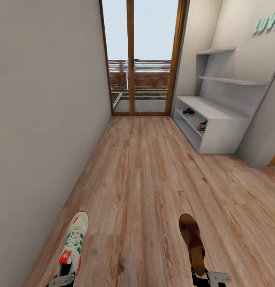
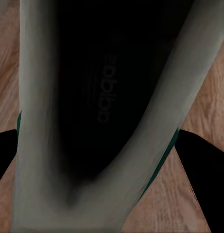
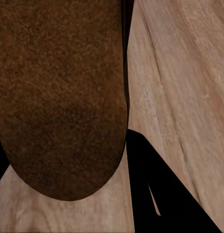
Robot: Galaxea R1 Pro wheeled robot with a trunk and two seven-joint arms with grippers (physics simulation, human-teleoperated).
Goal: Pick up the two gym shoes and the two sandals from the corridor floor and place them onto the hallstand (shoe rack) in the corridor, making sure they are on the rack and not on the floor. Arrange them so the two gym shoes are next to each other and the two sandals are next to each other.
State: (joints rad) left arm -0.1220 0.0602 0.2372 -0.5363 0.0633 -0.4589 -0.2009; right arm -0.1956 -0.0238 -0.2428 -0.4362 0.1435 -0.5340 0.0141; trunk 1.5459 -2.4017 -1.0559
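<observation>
My left gripper [image 1: 61,281] has its fingers closed on the heel of a gym shoe [image 1: 73,244], and my right gripper [image 1: 211,278] is clamped on a sandal [image 1: 192,243], both carried above the corridor floor [image 1: 145,179]. Ahead on the right, the hallstand [image 1: 217,119] holds another sandal [image 1: 188,111] and gym shoe [image 1: 201,126] in its upper open tier.

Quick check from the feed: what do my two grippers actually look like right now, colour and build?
In the head view, the left gripper and right gripper show as light grey, flat plate-like parts with small round holes, mounted on black bodies. In the wrist views the fingers read as plain black wedges. No cables or markings are visible.
</observation>
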